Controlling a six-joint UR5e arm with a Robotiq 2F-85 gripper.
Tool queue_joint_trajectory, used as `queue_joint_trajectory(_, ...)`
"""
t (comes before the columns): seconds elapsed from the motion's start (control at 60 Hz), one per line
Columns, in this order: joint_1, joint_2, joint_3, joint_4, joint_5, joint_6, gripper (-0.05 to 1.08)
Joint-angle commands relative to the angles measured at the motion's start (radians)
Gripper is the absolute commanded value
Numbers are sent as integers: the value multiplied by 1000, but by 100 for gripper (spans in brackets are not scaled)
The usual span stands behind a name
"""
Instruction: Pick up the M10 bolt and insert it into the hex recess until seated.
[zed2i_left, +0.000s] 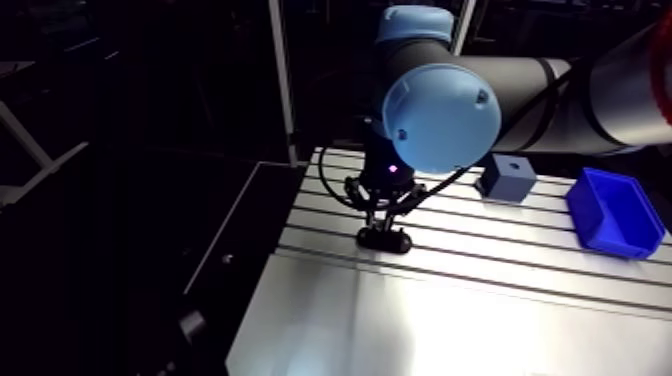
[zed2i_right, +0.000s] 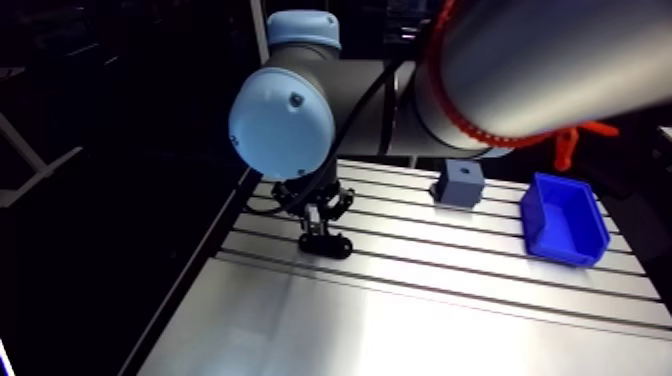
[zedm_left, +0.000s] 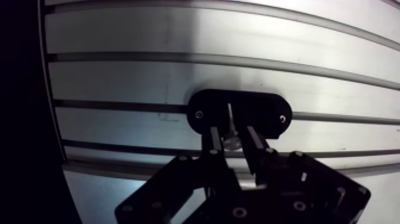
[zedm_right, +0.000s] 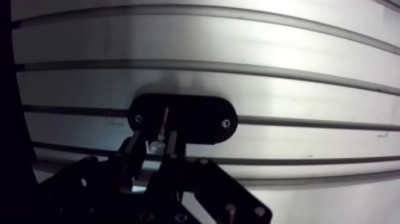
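I see the gripper (zedm_left: 231, 134) with fingers clamped on the M10 bolt (zedm_right: 162, 122); shank points at the black oval plate (zedm_left: 265, 110) on the slotted table (zed2i_left: 450, 300); contact unclear | grey block (zed2i_left: 505, 177), hole on top, further right | blue bin (zed2i_left: 612, 212) rightmost

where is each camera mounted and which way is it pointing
Arm view: on the arm's upper link, looking down over the table, grey block and blue bin; shows the joint cap and gripper.
Wrist view: on the wrist, looking down at the black plate; its fingers hold the bolt.
Shared: the gripper at the black plate on the slotted table.
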Motion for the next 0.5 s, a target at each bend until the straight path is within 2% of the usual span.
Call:
queue_joint_trajectory(0.017, 0, -1, 0, 0, -1, 0, 66)
queue_joint_trajectory(0.5, 0, 3, 0, 0, -1, 0, 67)
